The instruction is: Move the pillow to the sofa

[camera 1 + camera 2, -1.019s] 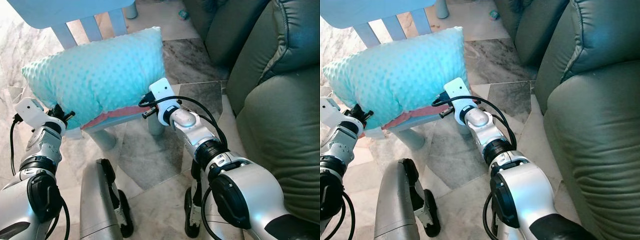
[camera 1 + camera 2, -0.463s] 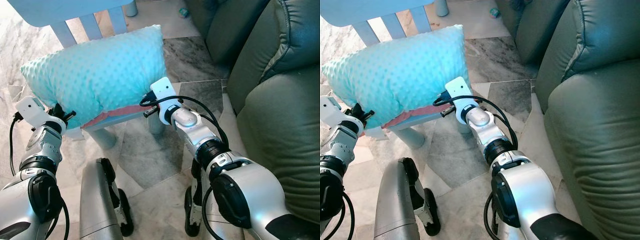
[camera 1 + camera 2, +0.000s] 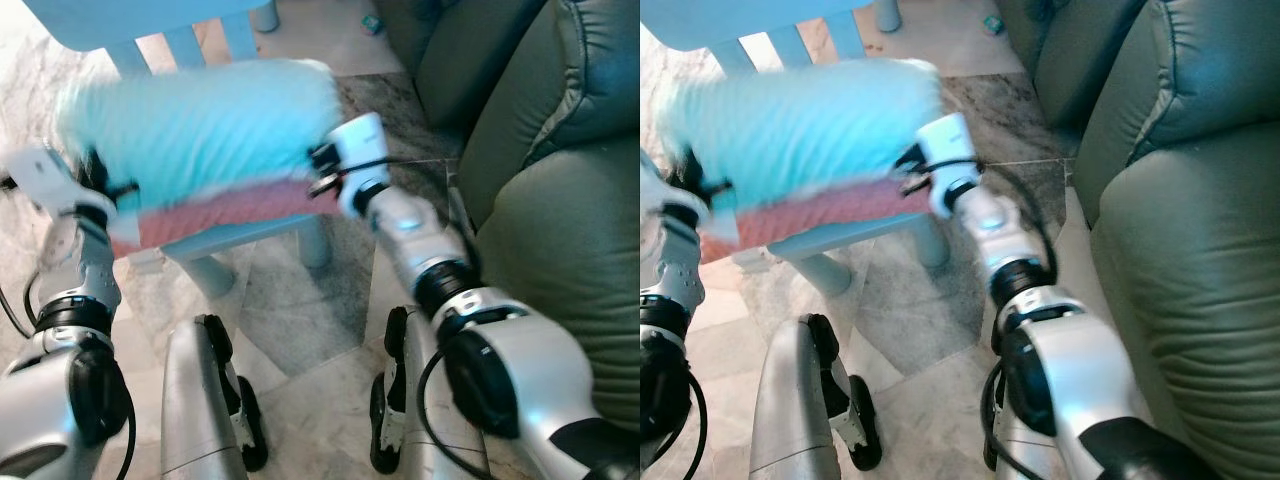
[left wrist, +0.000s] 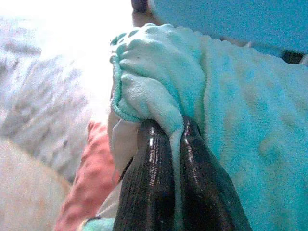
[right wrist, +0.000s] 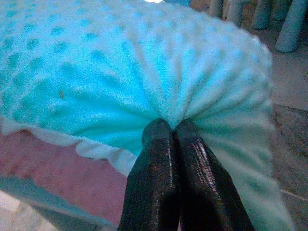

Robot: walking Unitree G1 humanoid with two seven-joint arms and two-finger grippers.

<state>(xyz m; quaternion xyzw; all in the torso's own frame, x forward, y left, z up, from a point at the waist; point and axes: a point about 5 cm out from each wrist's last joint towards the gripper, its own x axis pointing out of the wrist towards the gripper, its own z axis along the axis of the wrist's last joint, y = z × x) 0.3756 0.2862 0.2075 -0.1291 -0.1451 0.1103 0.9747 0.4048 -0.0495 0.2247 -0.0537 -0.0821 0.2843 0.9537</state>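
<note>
- Since a moment ago, both arms are lifting the pillow [image 3: 200, 120] higher, so the pink cushion beneath it is showing more and the whole thing is blurring with motion.
- Left claw [image 4: 166, 139] is pinching a bunched corner of the turquoise fabric, its fingers closed tight on it.
- Right claw [image 5: 171, 132] is clamping the pillow's opposite end, fabric puckering around its closed tips.
- Pillow is hanging between the claws above the blue chair [image 3: 250, 235], left of the green sofa [image 3: 560, 230].
</note>
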